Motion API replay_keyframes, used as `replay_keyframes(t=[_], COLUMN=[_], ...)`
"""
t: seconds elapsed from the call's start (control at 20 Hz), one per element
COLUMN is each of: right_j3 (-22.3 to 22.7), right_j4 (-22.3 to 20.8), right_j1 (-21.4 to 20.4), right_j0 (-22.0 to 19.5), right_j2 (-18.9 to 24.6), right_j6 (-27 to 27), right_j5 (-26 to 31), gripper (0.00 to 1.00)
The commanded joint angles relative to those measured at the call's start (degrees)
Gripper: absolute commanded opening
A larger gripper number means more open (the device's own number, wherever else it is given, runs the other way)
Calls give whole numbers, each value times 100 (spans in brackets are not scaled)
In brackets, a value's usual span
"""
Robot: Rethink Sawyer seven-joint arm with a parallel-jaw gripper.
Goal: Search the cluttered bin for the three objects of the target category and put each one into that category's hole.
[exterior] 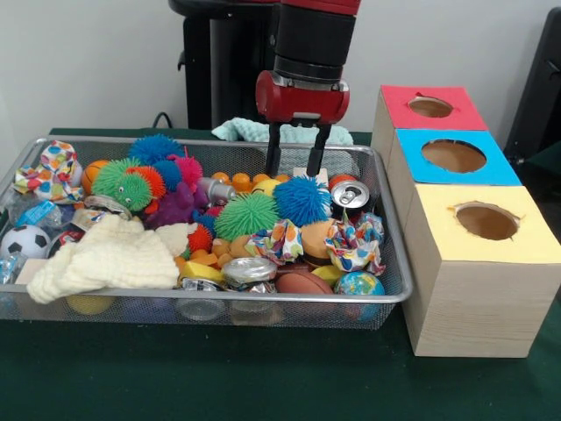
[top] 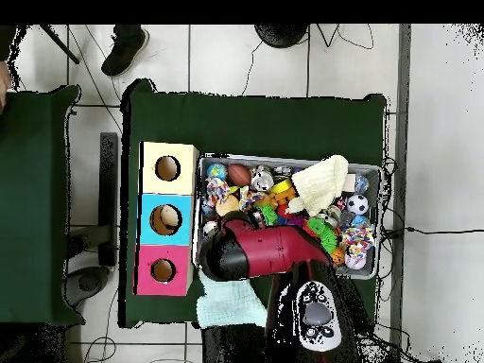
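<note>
The bin (exterior: pixel 219 301) is a wide wire mesh tray full of toys; it also shows in the overhead view (top: pixel 379 175). My gripper (exterior: pixel 293 170) hangs over the bin's back right part, just behind a blue spiky ball (exterior: pixel 301 200) and a soda can (exterior: pixel 351 195). Its two black fingers (exterior: pixel 273 151) stand apart and hold nothing. Three wooden boxes with holes stand right of the bin: red top (exterior: pixel 429 107), blue top (exterior: pixel 453 156), yellow top (exterior: pixel 486 221). In the overhead view the arm's wrist (top: pixel 225 255) hides the gripper.
The bin also holds a green spiky ball (exterior: pixel 246 215), a cream knitted cloth (exterior: pixel 110 254), a soccer ball (exterior: pixel 24 241), a brown football (exterior: pixel 302 282), a globe ball (exterior: pixel 359 283) and patterned fabric pieces (exterior: pixel 355 241). A teal cloth (exterior: pixel 245 130) lies behind the bin.
</note>
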Motion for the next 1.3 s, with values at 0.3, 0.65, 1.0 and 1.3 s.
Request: replay_keyframes(t=[0.3, 0.65, 1.0, 1.3], right_j3=[-33, 254, 326, 316], right_j4=[111, 317, 316, 274], right_j1=[665, 1040, 1034, 854], right_j0=[-75, -445, -574, -501], right_j2=[158, 426, 590, 613], right_j6=[933, 1083, 1017, 1051], right_j5=[-351, -627, -793, -1127], gripper=[100, 100, 100, 100])
